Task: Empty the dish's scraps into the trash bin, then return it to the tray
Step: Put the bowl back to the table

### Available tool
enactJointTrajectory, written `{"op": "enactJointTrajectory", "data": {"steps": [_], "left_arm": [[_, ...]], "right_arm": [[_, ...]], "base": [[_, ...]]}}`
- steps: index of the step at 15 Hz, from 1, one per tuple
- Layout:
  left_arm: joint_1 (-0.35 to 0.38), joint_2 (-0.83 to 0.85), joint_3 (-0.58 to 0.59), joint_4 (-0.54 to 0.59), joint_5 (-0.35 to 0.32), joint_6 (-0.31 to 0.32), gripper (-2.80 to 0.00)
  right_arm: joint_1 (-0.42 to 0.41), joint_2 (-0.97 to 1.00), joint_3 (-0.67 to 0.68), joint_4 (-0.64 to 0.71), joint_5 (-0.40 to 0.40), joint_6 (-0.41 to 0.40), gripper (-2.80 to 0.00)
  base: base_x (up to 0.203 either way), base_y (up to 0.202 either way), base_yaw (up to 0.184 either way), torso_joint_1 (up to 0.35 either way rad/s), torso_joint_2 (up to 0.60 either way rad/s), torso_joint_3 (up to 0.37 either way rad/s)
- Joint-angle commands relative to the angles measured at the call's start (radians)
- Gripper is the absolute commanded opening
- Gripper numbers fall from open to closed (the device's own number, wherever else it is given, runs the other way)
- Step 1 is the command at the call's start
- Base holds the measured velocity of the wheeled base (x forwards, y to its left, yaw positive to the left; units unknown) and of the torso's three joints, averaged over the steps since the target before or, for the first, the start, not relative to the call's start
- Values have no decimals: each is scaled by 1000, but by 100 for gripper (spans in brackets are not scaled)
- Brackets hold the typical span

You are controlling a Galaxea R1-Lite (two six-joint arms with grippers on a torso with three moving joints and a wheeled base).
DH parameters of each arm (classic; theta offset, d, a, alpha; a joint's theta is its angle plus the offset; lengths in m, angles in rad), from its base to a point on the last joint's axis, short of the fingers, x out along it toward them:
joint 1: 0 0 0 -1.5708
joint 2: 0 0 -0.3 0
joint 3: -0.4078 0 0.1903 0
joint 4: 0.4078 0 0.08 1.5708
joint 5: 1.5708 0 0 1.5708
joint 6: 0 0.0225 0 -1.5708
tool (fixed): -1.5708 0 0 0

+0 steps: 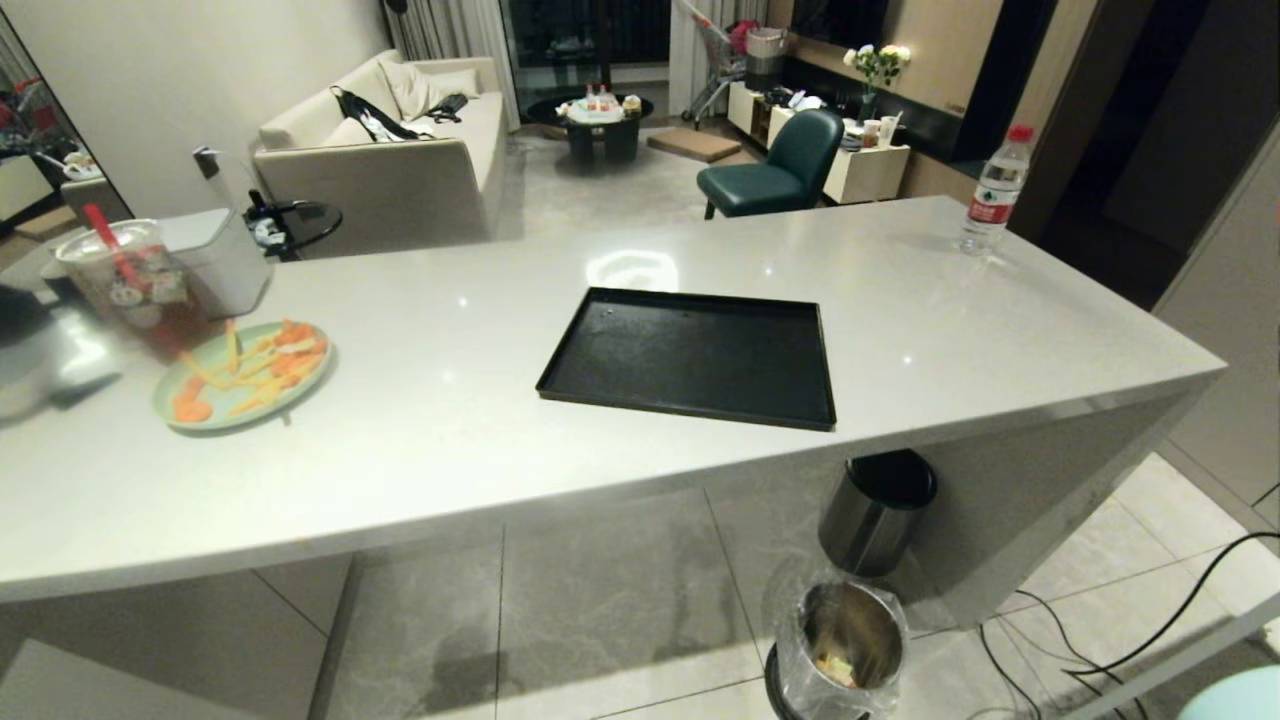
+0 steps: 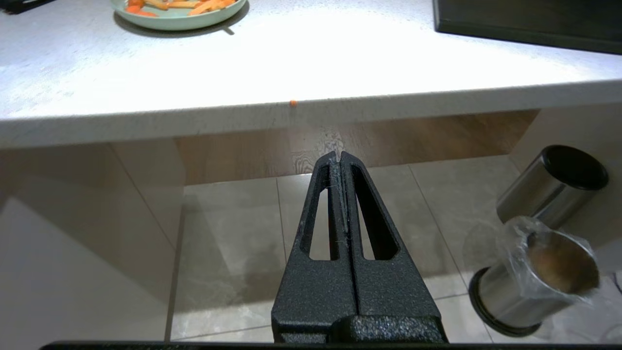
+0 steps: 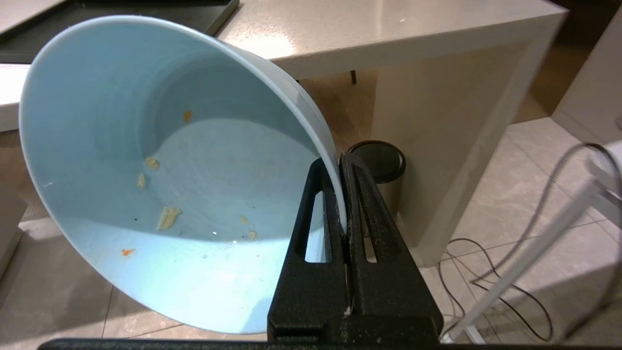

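My right gripper (image 3: 338,160) is shut on the rim of the light-blue dish (image 3: 146,146), which is held tilted off the table's right end, above the floor. Only a few crumbs of scraps (image 3: 167,218) cling inside it. An edge of the dish (image 1: 1235,695) shows at the head view's lower right corner. The steel trash bin (image 1: 840,640) with its clear liner stands on the floor below the table edge, pale yellow pieces (image 1: 838,668) at its bottom. The black tray (image 1: 690,355) lies bare on the table. My left gripper (image 2: 338,154) is shut and empty, held before the table edge, above the height of its top.
A mint-green plate (image 1: 242,373) with orange and yellow food sits at the table's left, beside a drink cup (image 1: 130,280). A water bottle (image 1: 995,190) stands at the far right corner. A taller dark-lidded bin (image 1: 878,510) stands under the table. Cables (image 1: 1100,640) run across the floor at right.
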Motion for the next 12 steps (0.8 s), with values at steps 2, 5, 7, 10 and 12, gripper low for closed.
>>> {"op": "enactJointTrajectory", "data": {"steps": [2, 5, 7, 10, 12], "left_arm": [[0, 1, 0, 0, 0, -1, -280], [0, 1, 0, 0, 0, -1, -280], [1, 1, 0, 0, 0, -1, -280], [0, 1, 0, 0, 0, -1, -280], [1, 1, 0, 0, 0, -1, -280]], "right_arm": [[0, 1, 0, 0, 0, 0, -280], [0, 1, 0, 0, 0, 0, -280], [0, 1, 0, 0, 0, 0, -280], [0, 1, 0, -1, 0, 0, -280], [0, 1, 0, 0, 0, 0, -280]], "base": [[197, 0, 1, 13, 1, 1], [198, 0, 0, 4, 1, 4], [194, 0, 1, 6, 3, 0], [188, 0, 3, 4, 3, 1], [48, 0, 0, 5, 3, -1]]}}
